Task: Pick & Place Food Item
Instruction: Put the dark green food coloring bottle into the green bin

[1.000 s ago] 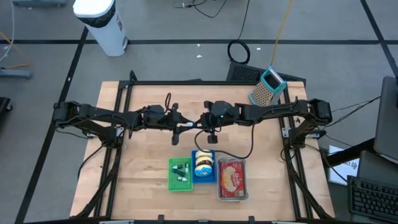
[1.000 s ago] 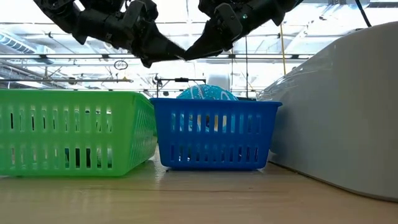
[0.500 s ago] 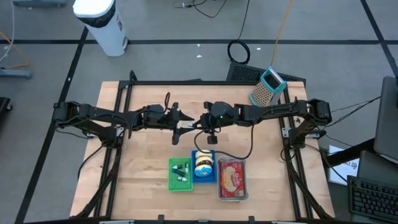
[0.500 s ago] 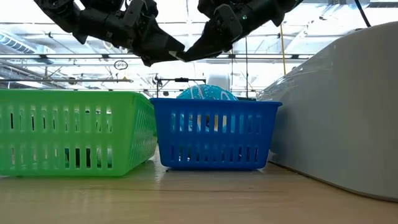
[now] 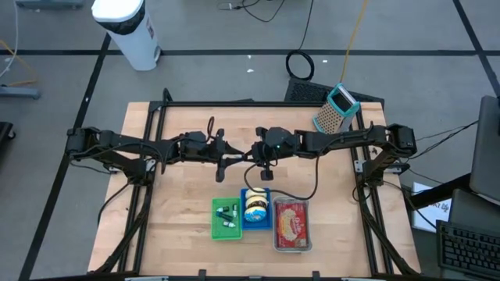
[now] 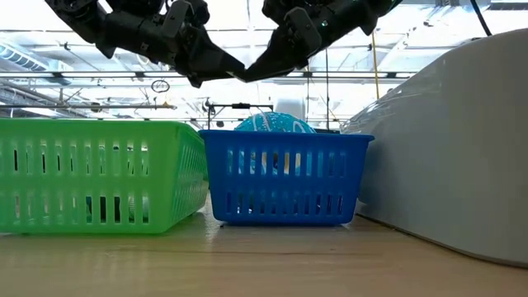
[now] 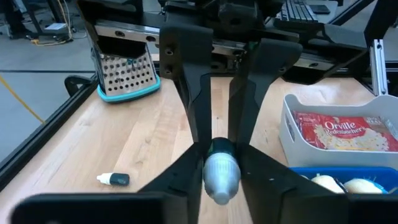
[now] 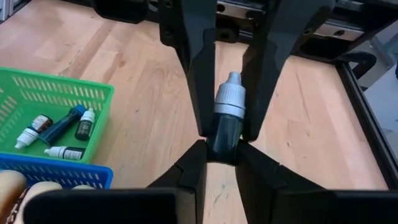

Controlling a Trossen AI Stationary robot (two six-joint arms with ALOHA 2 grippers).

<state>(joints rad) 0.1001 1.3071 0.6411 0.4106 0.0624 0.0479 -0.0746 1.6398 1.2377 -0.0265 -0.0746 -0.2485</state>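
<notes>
small bottle pinched between both grippers above the bench

the two arms are seen meeting tip to tip over the middle of the bench [image 5: 172,211], well above the baskets. a small dropper bottle [image 8: 227,118], dark-bodied with a grey-white cap, is held between them in the air. in the right wrist view the right gripper [image 8: 222,144] is seen with its jaws pinched on the dark end of the bottle, while the opposite pair of fingers is pressed against the sides of its capped end. in the left wrist view the left gripper [image 7: 219,163] is seen with its jaws closed on the capped end of the same bottle, the cap pointing toward that camera.

below and toward the front of the bench, three containers are set side by side, touching or nearly so. a green basket [image 5: 216,220] is placed on the left and holds several more small bottles [image 8: 56,132]. a blue basket [image 6: 285,177] is placed in the middle and holds three round food items in a row. a white tray [image 7: 287,127] is placed on the right and holds a red popcorn packet [image 7: 345,130].

one loose small bottle [image 7: 112,179] is seen lying on its side on the bare wood. a box grater [image 5: 334,108] with a teal handle is seen at the far right corner of the bench.
</notes>
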